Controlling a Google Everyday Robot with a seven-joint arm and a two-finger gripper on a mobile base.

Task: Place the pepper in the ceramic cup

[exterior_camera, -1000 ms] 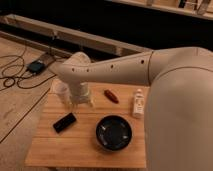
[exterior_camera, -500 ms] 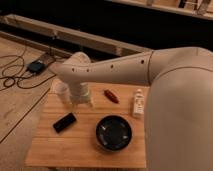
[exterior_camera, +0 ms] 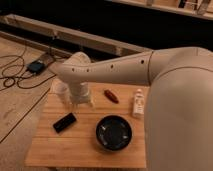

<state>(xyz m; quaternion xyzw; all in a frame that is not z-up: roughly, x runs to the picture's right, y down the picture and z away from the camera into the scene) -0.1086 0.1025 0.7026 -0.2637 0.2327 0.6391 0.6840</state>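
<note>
The dark red pepper point(exterior_camera: 111, 96) lies on the wooden table point(exterior_camera: 75, 145) near its far edge, right of centre. The pale ceramic cup point(exterior_camera: 61, 92) stands at the far left of the table, partly hidden behind my arm. My gripper point(exterior_camera: 83, 103) hangs down from the wrist between the cup and the pepper, well above the table top. It is left of the pepper and not touching it.
A wide black bowl point(exterior_camera: 114, 133) sits front centre-right. A slim white bottle point(exterior_camera: 138, 104) lies at the right, by the arm. A small black flat object point(exterior_camera: 65, 122) lies at the front left. Cables and a box point(exterior_camera: 36, 66) are on the floor at left.
</note>
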